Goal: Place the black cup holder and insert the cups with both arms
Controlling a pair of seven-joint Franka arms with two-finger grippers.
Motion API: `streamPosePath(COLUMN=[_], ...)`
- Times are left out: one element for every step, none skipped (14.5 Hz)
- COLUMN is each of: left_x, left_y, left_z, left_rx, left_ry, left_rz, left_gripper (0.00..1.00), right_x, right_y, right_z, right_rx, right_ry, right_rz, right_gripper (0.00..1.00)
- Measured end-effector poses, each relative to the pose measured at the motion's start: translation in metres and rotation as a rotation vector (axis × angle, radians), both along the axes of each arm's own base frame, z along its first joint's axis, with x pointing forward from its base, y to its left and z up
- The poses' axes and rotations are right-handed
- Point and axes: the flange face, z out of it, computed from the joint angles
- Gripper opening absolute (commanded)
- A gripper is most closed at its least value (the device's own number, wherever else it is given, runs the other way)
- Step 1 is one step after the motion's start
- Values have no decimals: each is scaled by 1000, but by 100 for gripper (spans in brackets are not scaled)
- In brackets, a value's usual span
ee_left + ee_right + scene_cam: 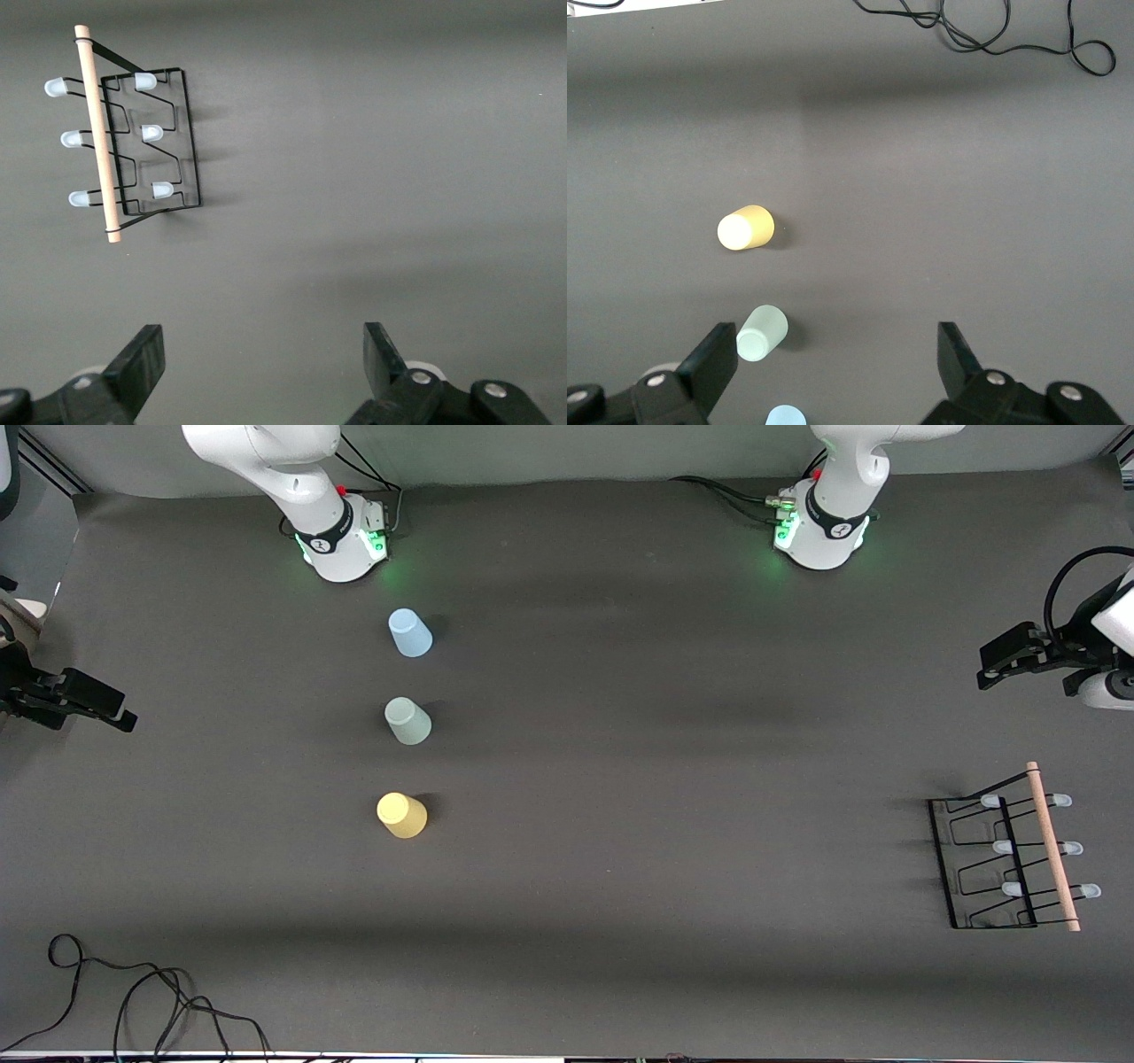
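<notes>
The black thin-wire cup holder with its light wooden rod handle (1010, 855) stands at the left arm's table end; both grippers, left (261, 359) and right (833, 359), hang open-jawed; the left one best pinches the rod mid-length, keeping it level

Three cups stand in a row in front of the right arm's base (341, 545): first cup (410, 633) closest to it, second cup (407, 721) next, third cup (402, 816) nearest the front camera. The rack (1010, 861) sits well apart from them, toward the left arm's end.
</notes>
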Motion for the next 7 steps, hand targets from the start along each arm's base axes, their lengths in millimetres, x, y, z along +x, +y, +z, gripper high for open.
streamPosePath(left_x=[0, 0, 0, 0, -1, -1, -1], left_y=[2, 4, 6, 7, 7, 7, 7], left_z=[0, 0, 0, 1, 2, 2, 3], left_rx=[0, 0, 0, 0, 0, 0, 0], left_ry=[0, 0, 0, -1, -3, -5, -7], left_rz=[3, 7, 10, 12, 12, 12, 12], left_gripper=[100, 100, 100, 100, 100, 100, 100], right_x=[0, 0, 0, 1, 1, 2, 2], right_y=[0, 0, 0, 0, 0, 0, 0], right_z=[0, -1, -1, -2, -2, -3, -4], right_rx=[0, 0, 0, 0, 0, 0, 0], right_ry=[1, 2, 3, 4, 5, 7, 8], right_rz=[0, 0, 0, 0, 0, 0, 0], right_gripper=[100, 100, 100, 100, 100, 100, 100])
